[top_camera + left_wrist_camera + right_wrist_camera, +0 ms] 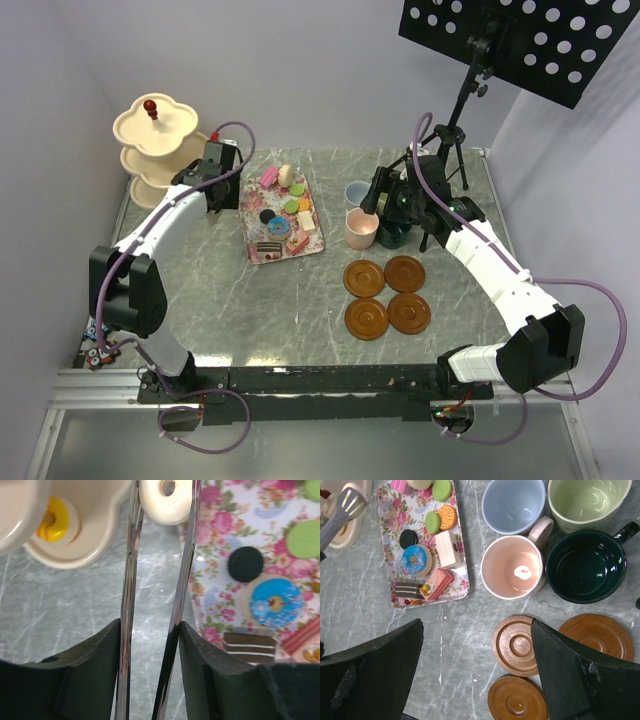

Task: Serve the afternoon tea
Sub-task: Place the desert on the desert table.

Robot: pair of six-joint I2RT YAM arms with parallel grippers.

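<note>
Grips the tongs [129, 580] with the left fingers [107, 655], about half closed, one metal arm pressed against each. Pinches a white ring cake [167, 495] between the tong tips, just beside the stand [95, 525] rim and left of the tray [220, 545]. Shows a yellow cake [54, 520] sitting on a stand tier. Leaves a blue donut [276, 600], black cookie [245, 564], green macarons [302, 538] and chocolate slice [249, 649] on the tray. Holds the right fingers [570, 670] spread wide above the table [450, 645], with nothing between them. Looks down on the saucers [515, 645], clustered on the table. Finds, beyond these and right of the tray, packed close and upright: blue mug [512, 505] and light green mug [587, 500] behind, pink mug [512, 570] and dark green mug [585, 565] in front.
</note>
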